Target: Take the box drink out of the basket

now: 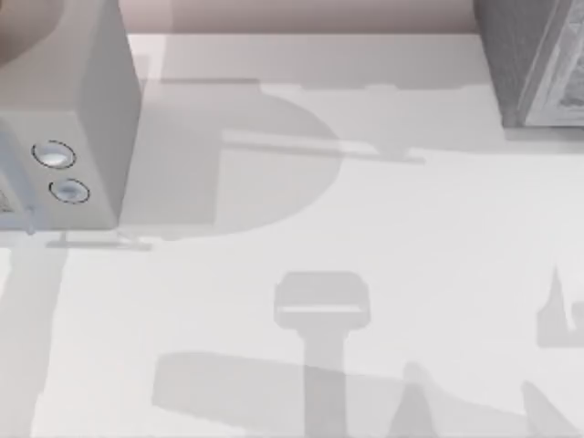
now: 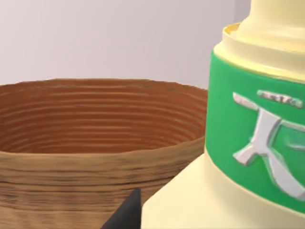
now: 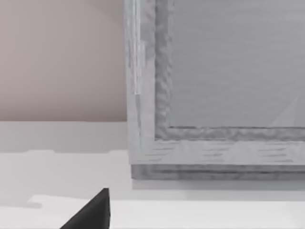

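Pale-yellow box drink (image 2: pixel 248 143) sits right up against the left wrist camera, green label band facing it, one dark fingertip (image 2: pixel 126 214) of the left gripper just beside its lower edge; can't tell if the grip is closed. Behind it, the wooden basket (image 2: pixel 95 157). Right gripper: one fingertip (image 3: pixel 93 212) above the white tabletop (image 3: pixel 47 138), facing a grey cabinet (image 3: pixel 214 86); state unclear.
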Controlling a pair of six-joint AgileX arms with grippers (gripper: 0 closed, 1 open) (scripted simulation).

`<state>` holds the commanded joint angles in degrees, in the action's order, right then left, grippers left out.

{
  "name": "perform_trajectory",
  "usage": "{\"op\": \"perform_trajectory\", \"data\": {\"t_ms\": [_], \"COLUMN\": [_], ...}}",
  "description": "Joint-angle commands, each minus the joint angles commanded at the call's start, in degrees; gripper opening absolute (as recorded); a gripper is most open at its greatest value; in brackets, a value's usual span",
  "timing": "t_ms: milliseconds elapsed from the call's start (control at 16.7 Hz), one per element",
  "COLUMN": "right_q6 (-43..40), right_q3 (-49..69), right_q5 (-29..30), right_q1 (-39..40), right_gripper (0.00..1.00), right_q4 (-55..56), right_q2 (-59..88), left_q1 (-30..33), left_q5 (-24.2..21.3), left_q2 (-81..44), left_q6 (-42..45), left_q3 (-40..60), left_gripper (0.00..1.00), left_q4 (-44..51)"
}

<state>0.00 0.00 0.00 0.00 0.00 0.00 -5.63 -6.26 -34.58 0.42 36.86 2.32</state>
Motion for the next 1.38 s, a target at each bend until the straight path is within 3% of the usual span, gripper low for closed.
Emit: {"op": "perform_trajectory", "data": {"t_ms": [300,540,1020,1200,1380], "right_q6": [0.0,0.0,0.0,0.0,0.0], "right_q3": [0.0,0.0,0.0,0.0,0.0], "right_q5": [0.0,0.0,0.0,0.0,0.0], "right_q1": [0.0,0.0,0.0,0.0,0.0], "right_gripper": [1.00,1.00,1.00,1.00,1.00], "right_q4": [0.0,0.0,0.0,0.0,0.0], "right_q2": [0.0,0.0,0.0,0.0,0.0], "left_q1": [3.6,5.3,5.8,8.7,14.5], "left_q5": [4.0,5.9,6.6,10.4,17.6], "left_q2": [23.3,33.1,33.7,28.5,18.9], "left_q6": [-0.3,-0.4,-0.3,0.1,1.3], "left_q3": [-25.0,-35.3,-36.7,-34.6,-29.7], "left_gripper": [0.00,0.00,0.00,0.00,0.00], "left_q4": [-1.5,-2.2,-2.6,-6.1,-13.3]}}
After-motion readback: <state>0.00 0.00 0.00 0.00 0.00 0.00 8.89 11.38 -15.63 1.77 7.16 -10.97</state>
